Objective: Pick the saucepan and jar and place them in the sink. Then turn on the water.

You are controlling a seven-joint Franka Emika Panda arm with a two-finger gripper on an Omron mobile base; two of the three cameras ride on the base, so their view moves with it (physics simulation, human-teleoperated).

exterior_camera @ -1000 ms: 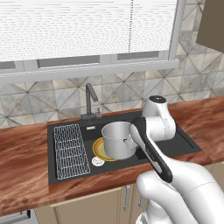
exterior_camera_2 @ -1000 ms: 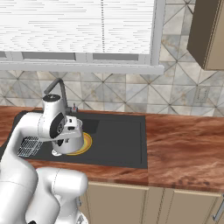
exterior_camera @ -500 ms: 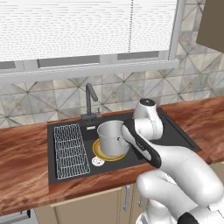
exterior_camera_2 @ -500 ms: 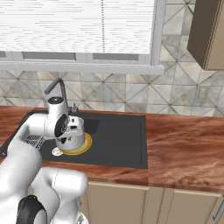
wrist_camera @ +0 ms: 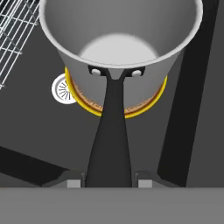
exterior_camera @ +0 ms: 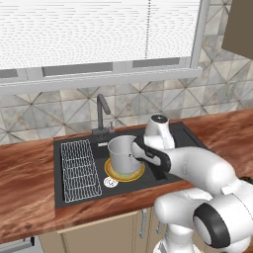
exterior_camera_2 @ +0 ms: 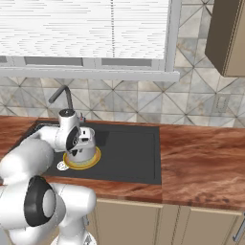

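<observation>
The pincer [wrist_camera: 109, 177] is clamped on the thin black handle of the silver-grey metal saucepan [exterior_camera: 123, 154], which has moved left in the last second and now sits over a yellow-rimmed plate [exterior_camera: 124, 172] inside the wide black sink [exterior_camera: 185, 136]. Release looks near. A white wire rack [exterior_camera: 78, 168] sits at left; reddish wood counter [exterior_camera_2: 201, 158] surrounds, with tiled wall behind.

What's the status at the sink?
Fingers shut on saucepan handle. Pan over yellow-rimmed plate in the sink, beside drain. Nothing blocking.

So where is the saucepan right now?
The saucepan is over a yellow-rimmed plate in the sink, right of the wire rack, gripper holding its handle.
</observation>
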